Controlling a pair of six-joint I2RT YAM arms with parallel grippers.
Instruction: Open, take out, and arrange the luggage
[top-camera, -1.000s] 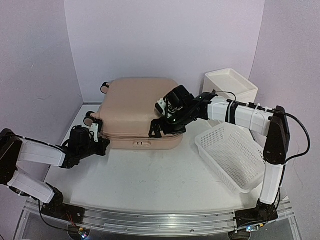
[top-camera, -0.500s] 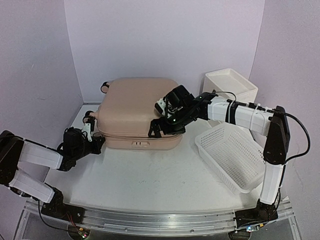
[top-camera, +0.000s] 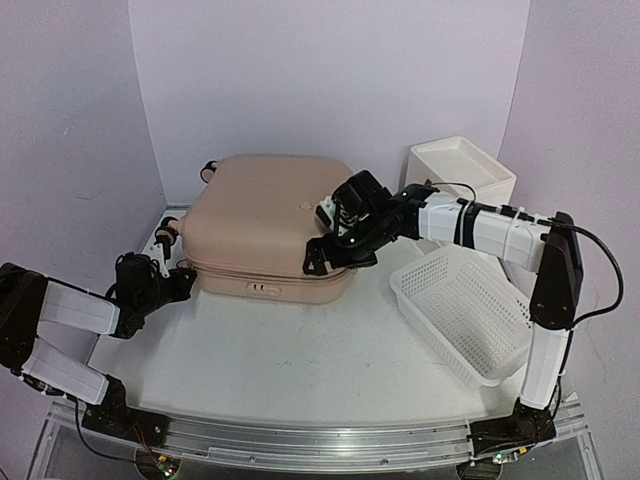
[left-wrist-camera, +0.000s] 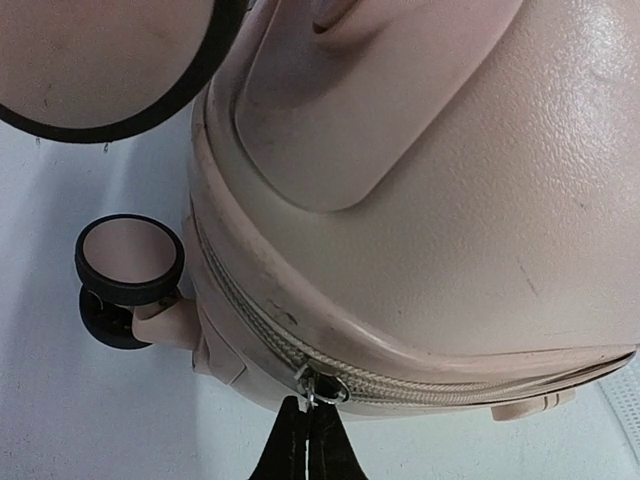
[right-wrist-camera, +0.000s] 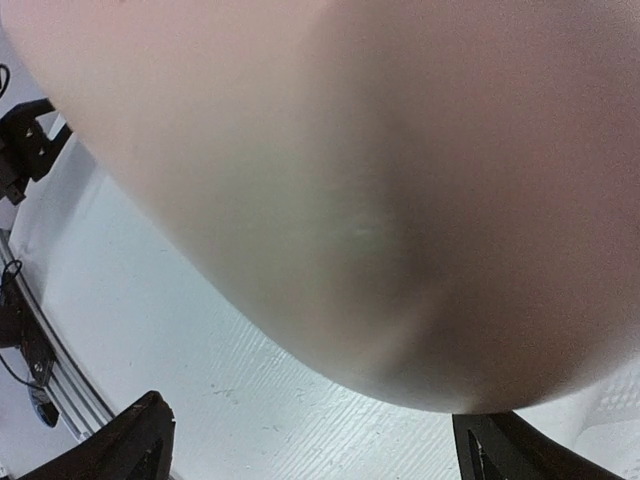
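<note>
Luggage (top-camera: 265, 215) lies flat mid-table, lid down. Left gripper (left-wrist-camera: 305, 447) pinches zip pull (left-wrist-camera: 316, 388); right gripper (top-camera: 324, 258), spread wide, braces the near corner. Advise pulling along the seam, case held steady.

No text, label, brand or number can be read on the large pale-pink hard-shell suitcase (top-camera: 262, 210), the white perforated plastic basket (top-camera: 470, 312) or elsewhere

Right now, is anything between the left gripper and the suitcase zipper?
Nothing visible. The left gripper is shut on the zipper pull at the suitcase corner seam. The nearest wheel sits off to one side, apart from it.
</note>
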